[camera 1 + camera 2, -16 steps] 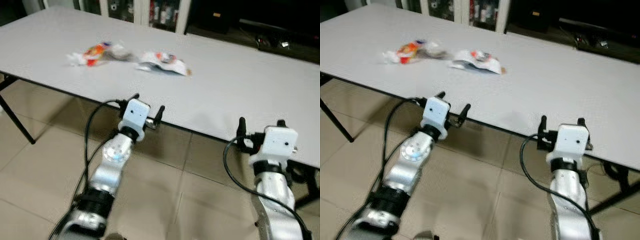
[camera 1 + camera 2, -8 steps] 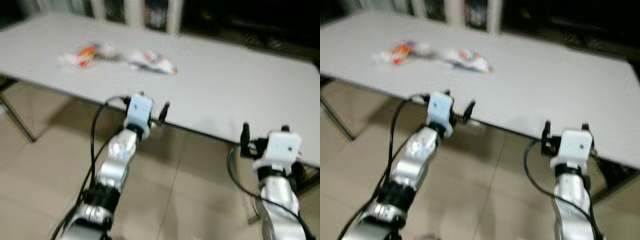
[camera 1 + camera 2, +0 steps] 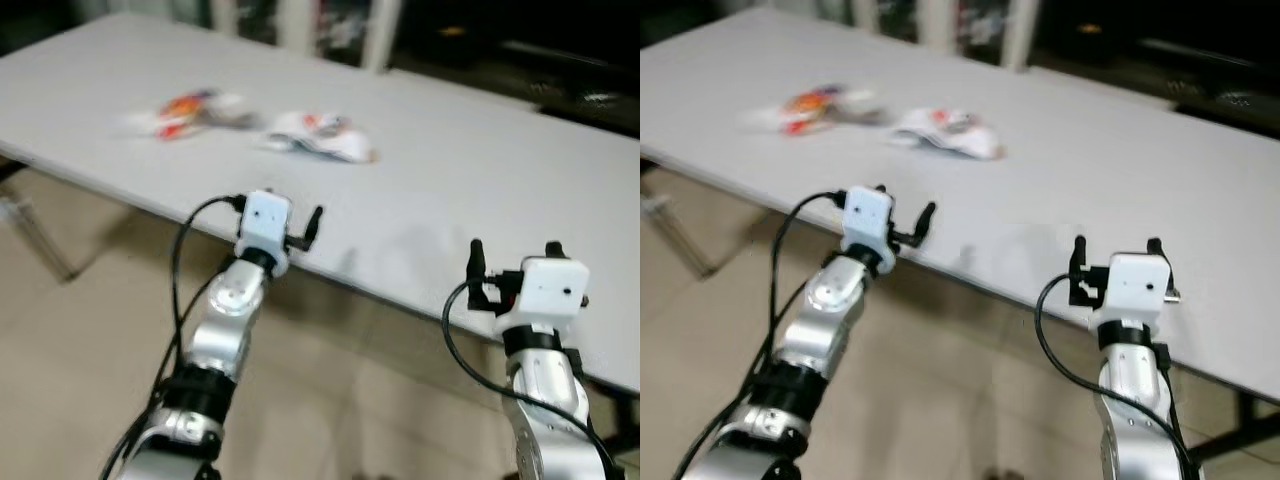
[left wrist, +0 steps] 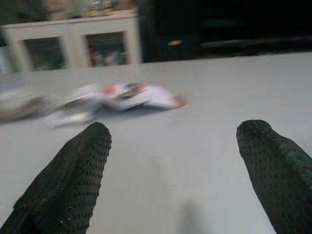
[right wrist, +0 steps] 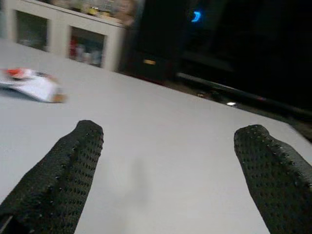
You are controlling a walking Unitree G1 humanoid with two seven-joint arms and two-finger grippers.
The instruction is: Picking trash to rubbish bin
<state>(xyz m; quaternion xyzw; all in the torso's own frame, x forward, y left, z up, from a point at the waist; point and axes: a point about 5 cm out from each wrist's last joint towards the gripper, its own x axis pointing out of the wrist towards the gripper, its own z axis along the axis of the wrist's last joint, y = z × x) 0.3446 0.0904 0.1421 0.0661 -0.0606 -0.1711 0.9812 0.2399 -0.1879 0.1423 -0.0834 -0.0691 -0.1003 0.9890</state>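
Note:
Two pieces of trash lie on the far left part of the white table (image 3: pixel 470 170): a white wrapper with red marks (image 3: pixel 318 135) and, left of it, an orange and red wrapper (image 3: pixel 185 107). My left gripper (image 3: pixel 280 207) is open at the table's front edge, nearer me than the white wrapper (image 4: pixel 124 95) and apart from it. My right gripper (image 3: pixel 514 250) is open too, at the front edge farther right over bare tabletop. From there the white wrapper (image 5: pixel 31 83) lies far off to the side. Neither gripper holds anything.
White cabinets with shelves (image 3: pixel 330 25) and a dark low unit (image 3: pixel 560 75) stand behind the table. A black table leg (image 3: pixel 35 235) stands at the left. Tiled floor (image 3: pixel 90 360) lies under the front edge, which runs diagonally down to the right.
The whole view has shifted and blurred, so the camera moved. Both grippers now stand a little farther over the table's front edge. Both stay open and the wrappers lie as before.

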